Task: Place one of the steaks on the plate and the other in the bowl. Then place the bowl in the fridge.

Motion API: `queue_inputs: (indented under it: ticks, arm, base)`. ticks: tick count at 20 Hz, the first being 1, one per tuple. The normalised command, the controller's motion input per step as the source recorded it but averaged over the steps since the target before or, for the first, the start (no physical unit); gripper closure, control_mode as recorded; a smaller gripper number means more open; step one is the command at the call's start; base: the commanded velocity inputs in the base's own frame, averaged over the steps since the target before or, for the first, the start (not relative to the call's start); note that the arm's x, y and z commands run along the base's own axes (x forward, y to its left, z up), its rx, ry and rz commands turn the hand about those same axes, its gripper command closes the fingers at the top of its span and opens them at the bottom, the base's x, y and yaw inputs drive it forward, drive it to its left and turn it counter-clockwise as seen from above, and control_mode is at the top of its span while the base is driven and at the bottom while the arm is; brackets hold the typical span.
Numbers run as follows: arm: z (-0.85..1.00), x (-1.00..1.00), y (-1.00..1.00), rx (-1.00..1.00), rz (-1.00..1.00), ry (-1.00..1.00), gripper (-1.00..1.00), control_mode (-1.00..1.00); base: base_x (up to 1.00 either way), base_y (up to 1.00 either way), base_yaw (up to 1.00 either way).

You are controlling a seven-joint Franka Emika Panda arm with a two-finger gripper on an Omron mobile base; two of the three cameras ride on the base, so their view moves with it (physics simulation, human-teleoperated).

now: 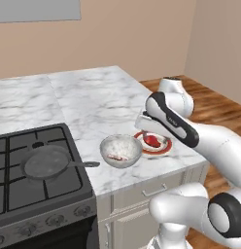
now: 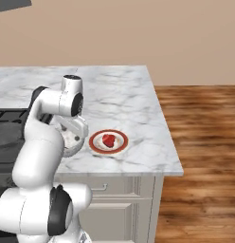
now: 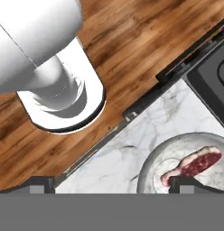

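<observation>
Marbled steak (image 3: pixel 191 166) lies inside the speckled bowl (image 1: pixel 121 150) on the marble counter (image 1: pixel 103 104), seen from the hand camera with the gripper (image 3: pixel 114 182) spread wide above it, holding nothing. From the right, the arm hides most of the bowl, while the plain red steak (image 2: pixel 108 140) sits on the plate (image 2: pixel 108 142) just beside it. The left view adds a grey pan (image 1: pixel 47 163) on the stove (image 1: pixel 40 180).
</observation>
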Motion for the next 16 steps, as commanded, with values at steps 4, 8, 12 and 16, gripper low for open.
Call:
queue_inputs:
  ticks: [4, 8, 12, 16]
  arm:
    - [-0.50, 0.72, 0.00, 0.00, -0.08, -0.17, -1.00, -1.00]
    - [-0.56, 0.49, 0.00, 0.00, -0.10, -0.13, -1.00, -1.00]
    - [-0.32, 0.27, 0.01, 0.00, -0.05, 0.01, -1.00, -1.00]
    - [-0.26, 0.00, 0.01, 0.01, 0.00, 0.04, -1.00, -1.00]
  base:
    - [0.00, 0.00, 0.00]
    - [0.00, 0.00, 0.00]
    - [0.00, 0.00, 0.00]
    - [0.00, 0.00, 0.00]
